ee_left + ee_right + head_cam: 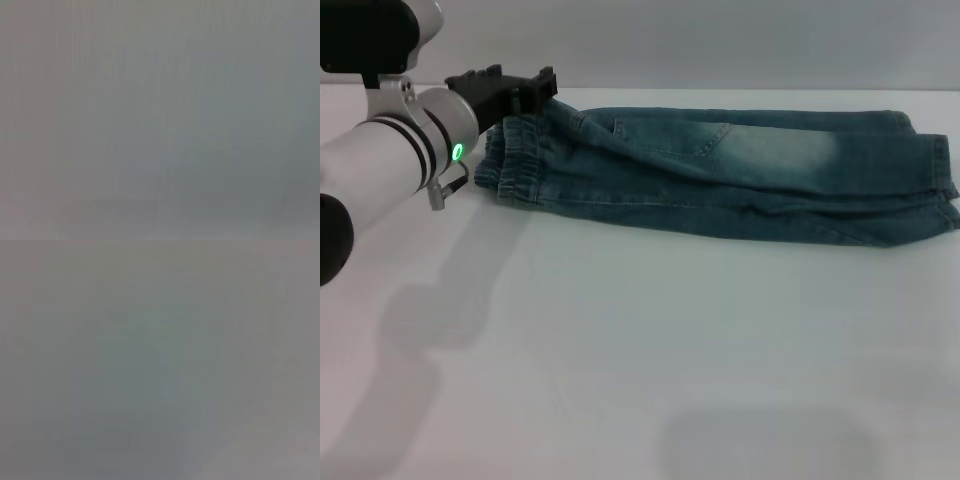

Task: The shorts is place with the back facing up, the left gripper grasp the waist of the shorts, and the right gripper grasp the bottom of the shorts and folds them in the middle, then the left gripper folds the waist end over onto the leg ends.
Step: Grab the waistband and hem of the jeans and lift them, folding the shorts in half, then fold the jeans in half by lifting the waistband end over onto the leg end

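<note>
I see the shorts (740,170) folded lengthwise on the white table (650,360), the waist of the shorts (515,165) at their left end, the left gripper (535,90) at that waistband's far corner, finger spread I cannot tell, both wrist views a grey blur, right gripper unseen.

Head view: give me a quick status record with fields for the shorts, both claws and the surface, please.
shorts: folded lengthwise into a long strip, lying flat across the far part of the table
waist of the shorts: gathered end, on the robot's left
leg ends: on the robot's right, flat on the table
left claw: at the far corner of the waist; cannot tell if it is closed on the fabric
right claw: not in view
table: white
second fold: not yet done
</note>
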### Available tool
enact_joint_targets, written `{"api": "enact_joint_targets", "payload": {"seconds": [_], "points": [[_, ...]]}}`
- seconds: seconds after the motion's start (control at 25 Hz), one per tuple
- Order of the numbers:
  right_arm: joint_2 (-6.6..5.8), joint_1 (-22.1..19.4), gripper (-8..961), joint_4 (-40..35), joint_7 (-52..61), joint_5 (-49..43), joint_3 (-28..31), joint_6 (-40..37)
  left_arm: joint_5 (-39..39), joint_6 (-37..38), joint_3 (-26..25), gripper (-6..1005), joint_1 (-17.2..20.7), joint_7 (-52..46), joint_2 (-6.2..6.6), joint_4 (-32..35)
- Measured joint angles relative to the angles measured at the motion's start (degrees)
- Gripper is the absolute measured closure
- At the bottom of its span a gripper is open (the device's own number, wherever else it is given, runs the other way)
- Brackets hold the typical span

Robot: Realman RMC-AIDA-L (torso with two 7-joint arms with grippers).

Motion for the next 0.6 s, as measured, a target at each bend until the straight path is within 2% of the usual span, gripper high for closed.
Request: {"api": "enact_joint_targets", "payload": {"seconds": [0.08, 0.36, 0.48, 0.6], "points": [[0.25, -0.5, 440, -1.2, -2.2, 0.1, -1.5, 1.5, 0.1, -2.1, -0.6, 296, 0.2, 0.1, 0.03, -0.3], [0.31, -2.9, 289, -4.9, -3.8, 3.0, -8.7, 2.4, 1.0, -13.2, -4.8, 189, 0.4, 0.5, 0.24, -0.2], [0.3, -3.9, 280, -5.9, -3.8, 3.7, -9.9, 2.5, 2.5, -15.7, -5.7, 143, 0.9, 0.5, 0.28, 0.1], [0.29, -5.0, 275, -7.0, -3.8, 4.0, -11.0, 2.5, 3.0, -17.2, -6.0, 151, 1.0, 0.6, 0.28, 0.2]]}}
